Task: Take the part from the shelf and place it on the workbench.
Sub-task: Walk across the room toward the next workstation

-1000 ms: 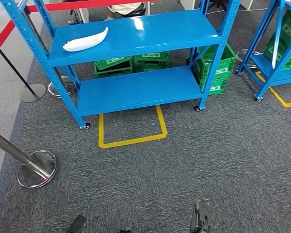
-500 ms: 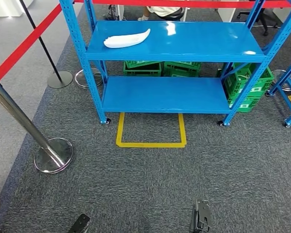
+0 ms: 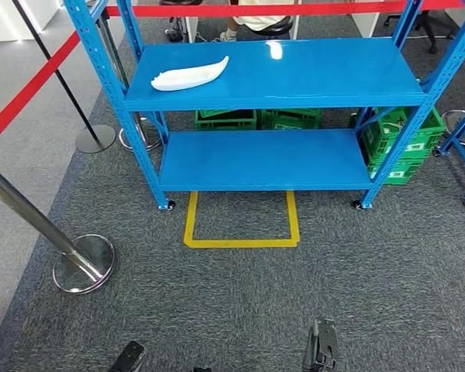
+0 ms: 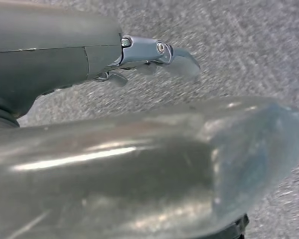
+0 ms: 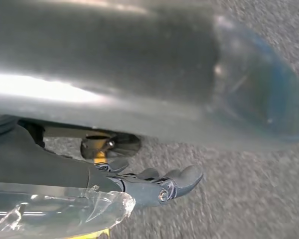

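Facing the shelf (image 3: 277, 74), white part (image 3: 189, 75) on its top level, well beyond reach. Left hand (image 4: 155, 55) and right hand (image 5: 155, 184) hanging low, seemingly empty with fingers loosely extended.

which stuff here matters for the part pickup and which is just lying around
For the job:
- white part
- blue shelf that it lies on
- left hand, right hand, both empty

Lying about:
- green crates
- stanchion base
- red barrier tape
- yellow floor marking

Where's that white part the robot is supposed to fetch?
In the head view, the white part lies on the top shelf of the blue rack, near its left end, well ahead of the robot across the carpet.
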You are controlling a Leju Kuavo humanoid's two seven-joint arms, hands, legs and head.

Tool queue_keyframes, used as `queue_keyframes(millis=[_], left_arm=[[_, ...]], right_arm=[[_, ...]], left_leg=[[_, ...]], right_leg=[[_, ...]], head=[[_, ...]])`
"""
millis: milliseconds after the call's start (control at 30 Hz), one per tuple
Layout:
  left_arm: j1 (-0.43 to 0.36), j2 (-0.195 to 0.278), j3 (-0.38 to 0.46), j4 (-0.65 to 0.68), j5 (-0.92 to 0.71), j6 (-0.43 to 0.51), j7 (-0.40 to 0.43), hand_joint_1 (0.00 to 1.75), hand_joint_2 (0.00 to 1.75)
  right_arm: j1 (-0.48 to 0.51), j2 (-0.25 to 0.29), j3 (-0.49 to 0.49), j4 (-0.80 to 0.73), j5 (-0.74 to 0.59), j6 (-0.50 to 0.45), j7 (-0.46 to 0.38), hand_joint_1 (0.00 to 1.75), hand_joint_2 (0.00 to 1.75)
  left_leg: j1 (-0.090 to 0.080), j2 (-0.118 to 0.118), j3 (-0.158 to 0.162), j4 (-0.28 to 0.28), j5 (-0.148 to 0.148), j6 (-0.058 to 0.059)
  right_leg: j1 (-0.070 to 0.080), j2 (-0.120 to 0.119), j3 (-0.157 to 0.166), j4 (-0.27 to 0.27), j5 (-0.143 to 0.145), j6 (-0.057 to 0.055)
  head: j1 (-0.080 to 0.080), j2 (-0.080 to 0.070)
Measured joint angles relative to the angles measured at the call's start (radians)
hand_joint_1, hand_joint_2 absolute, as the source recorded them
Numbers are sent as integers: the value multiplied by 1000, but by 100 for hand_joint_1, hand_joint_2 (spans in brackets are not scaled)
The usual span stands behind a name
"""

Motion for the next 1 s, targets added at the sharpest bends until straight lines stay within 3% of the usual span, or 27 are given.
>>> queue_keyframes(millis=[100,133,233,267,333,367,400,467,500,533,600,633,667,733,767,833,900,967,1000], left_arm=[[1,1,0,0,0,0,2,0,0],[2,1,0,1,0,0,2,0,0],[0,0,0,1,-1,0,4,0,0],[-1,0,0,1,-1,1,4,0,0],[-2,1,0,1,-1,1,4,0,0],[-4,2,0,1,-1,1,4,0,0],[-4,2,0,1,-1,1,4,0,0],[-1,2,0,1,-1,2,4,0,0],[1,2,0,1,-1,2,4,0,0],[2,2,0,1,-1,2,4,0,0],[2,2,1,1,-1,2,4,0,0],[2,2,1,1,-1,3,4,0,0],[1,3,1,1,-1,3,5,0,0],[-2,4,1,1,-1,4,5,0,0],[-5,5,1,1,-1,4,5,0,0],[-9,6,1,1,-1,5,4,0,0],[-8,5,0,1,-1,5,4,0,0],[-4,5,1,1,-1,5,5,0,0],[-2,5,1,1,-1,6,5,0,0]], right_arm=[[-1,-4,13,2,-6,-1,-2,0,0],[-2,-5,15,3,-8,-1,-2,0,0],[-8,-8,22,4,-9,-2,-4,0,0],[-12,-9,25,4,-10,-2,-5,0,0],[-17,-10,31,5,-16,-3,-5,0,0],[-16,-10,33,6,-20,-5,-4,0,0],[-14,-12,36,8,-25,-7,-4,0,0],[-11,-14,43,11,-34,-11,-3,0,0],[-10,-16,47,12,-36,-12,-3,0,0],[-10,-17,50,14,-38,-12,-3,0,0],[-8,-20,57,19,-42,-12,-2,0,0],[-7,-21,59,21,-43,-12,-1,0,0],[-8,-21,61,23,-44,-12,0,0,0],[-14,-21,65,23,-45,-13,1,0,0],[-18,-22,67,23,-45,-13,0,0,0],[-22,-23,71,23,-46,-14,1,0,0],[-21,-23,75,23,-47,-14,1,0,0],[-19,-23,79,24,-48,-14,1,0,0],[-19,-23,80,24,-49,-14,1,0,0]], left_leg=[[-1,21,25,-166,152,6],[-1,27,32,-199,181,11],[1,23,62,-220,180,32],[3,21,77,-222,177,39],[3,17,103,-223,160,50],[3,14,115,-223,149,54],[2,10,129,-223,135,55],[2,2,165,-223,104,55],[2,-1,187,-223,87,54],[2,-3,208,-224,69,52],[0,-6,244,-223,34,46],[-2,-7,259,-228,18,40],[-4,-7,274,-230,10,33],[-4,-7,291,-220,12,20],[-5,-6,285,-190,23,15],[-4,-2,227,-86,18,5],[-3,1,138,20,-38,0],[-4,1,76,45,-84,2],[-5,1,64,18,-73,6]], right_leg=[[2,-1,42,-2,-46,14],[4,-2,56,-6,-59,20],[7,-6,89,3,-59,40],[6,-6,73,40,-47,45],[5,-6,-7,164,-48,50],[4,-6,-56,224,-71,52],[4,-5,-101,263,-113,53],[4,-5,-158,267,-194,54],[4,-5,-172,236,-199,53],[4,-5,-177,187,-159,52],[4,-8,-177,84,-5,46],[5,-9,-169,53,55,40],[6,-9,-162,38,84,34],[5,-3,-131,32,78,20],[2,-2,-116,27,73,14],[-1,0,-83,19,58,6],[-1,1,-54,10,37,1],[-1,5,-23,5,15,0],[-1,7,-9,4,3,0]], head=[[-6,0],[-8,0],[-4,0],[0,0],[8,0],[10,0],[11,0],[14,0],[15,0],[17,0],[21,0],[21,0],[21,0],[19,0],[17,0],[13,0],[9,0],[7,0],[7,0]])
